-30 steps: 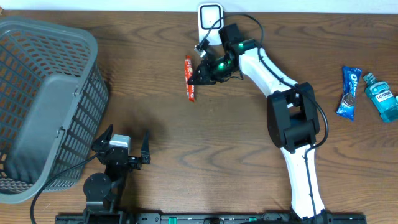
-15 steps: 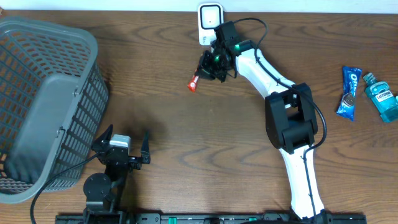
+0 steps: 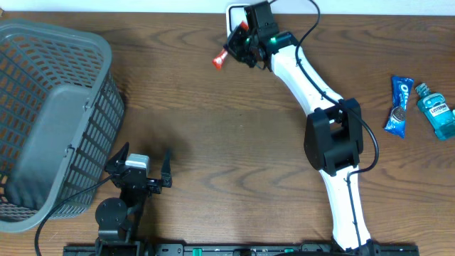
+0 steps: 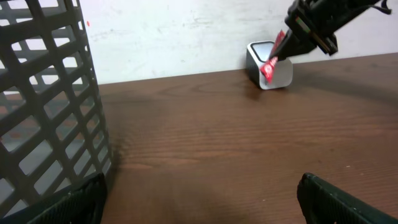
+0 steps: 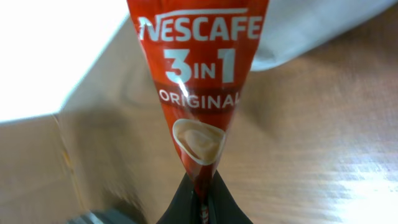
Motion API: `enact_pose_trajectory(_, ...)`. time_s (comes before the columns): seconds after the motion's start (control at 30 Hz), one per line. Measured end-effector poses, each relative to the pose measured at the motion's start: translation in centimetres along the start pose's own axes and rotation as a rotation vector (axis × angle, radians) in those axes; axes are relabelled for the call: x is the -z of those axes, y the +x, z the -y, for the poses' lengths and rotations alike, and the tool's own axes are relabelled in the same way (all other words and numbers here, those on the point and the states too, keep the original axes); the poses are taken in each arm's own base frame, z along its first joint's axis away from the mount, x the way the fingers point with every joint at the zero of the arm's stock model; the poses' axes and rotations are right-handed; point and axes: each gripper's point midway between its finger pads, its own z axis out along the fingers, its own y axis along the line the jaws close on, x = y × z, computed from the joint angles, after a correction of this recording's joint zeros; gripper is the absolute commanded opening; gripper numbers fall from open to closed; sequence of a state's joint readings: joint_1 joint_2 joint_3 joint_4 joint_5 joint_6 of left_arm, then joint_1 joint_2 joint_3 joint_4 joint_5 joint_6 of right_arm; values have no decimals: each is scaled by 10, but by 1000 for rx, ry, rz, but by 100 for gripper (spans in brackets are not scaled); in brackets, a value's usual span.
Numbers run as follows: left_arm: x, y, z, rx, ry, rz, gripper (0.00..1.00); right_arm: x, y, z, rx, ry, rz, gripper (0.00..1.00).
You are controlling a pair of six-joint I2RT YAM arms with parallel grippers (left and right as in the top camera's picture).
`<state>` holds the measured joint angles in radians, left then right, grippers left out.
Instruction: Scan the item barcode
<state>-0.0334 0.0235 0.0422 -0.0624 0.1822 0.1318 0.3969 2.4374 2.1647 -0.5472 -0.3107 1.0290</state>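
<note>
**Right claw holds Nescafé sachet up at the scanner**

Standing over the worktop (image 3: 213, 178), I see the right arm stretched out to the 12 o'clock edge. Its right claw (image 3: 240, 44) is clamped shut on the middle of a red Nescafé 3 in 1 sachet (image 3: 221, 57). The wrist camera shows the 2 dark fingertips (image 5: 186, 202) pinching the sachet's middle, with the "3 IN 1 ORIGINAL" print facing the lens.

The sachet is off the wood, up in the air. One end pokes out toward 8 o'clock from the claw. From the left wrist view it sits right in front of the small white barcode scanner (image 4: 281, 74), which stands against the wall at 12 o'clock. Whether sachet and scanner touch I cannot tell. From overhead the claw covers most of the scanner.

The left claw (image 3: 142, 159) rests at 7 o'clock, jaws spread wide with nothing between them. Just beside it, filling the 9 o'clock side, is a grey plastic basket (image 3: 96, 121).

Well apart at 3 o'clock lie a blue Oreo packet (image 3: 398, 107) and a teal Listerine bottle (image 3: 435, 110), side by side.
</note>
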Motion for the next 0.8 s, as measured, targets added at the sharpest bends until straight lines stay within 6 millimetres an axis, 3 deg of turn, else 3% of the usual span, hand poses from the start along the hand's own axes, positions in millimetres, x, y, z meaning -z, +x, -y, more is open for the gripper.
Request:
enact_pose_trajectory(0.3, 0, 0, 0, 0, 0, 0, 98, 5, -41, -22, -133, -79, 200, 2)
enact_pose_trajectory(0.5, 0, 0, 0, 0, 0, 0, 98, 4, -55, -37, -229, -166, 255, 2)
enact_pose_trajectory(0.63, 0, 0, 0, 0, 0, 0, 98, -19, -50, -28, -296, -176, 237, 2)
enact_pose_trajectory(0.8, 0, 0, 0, 0, 0, 0, 98, -62, -25, -1, -344, -128, 177, 2)
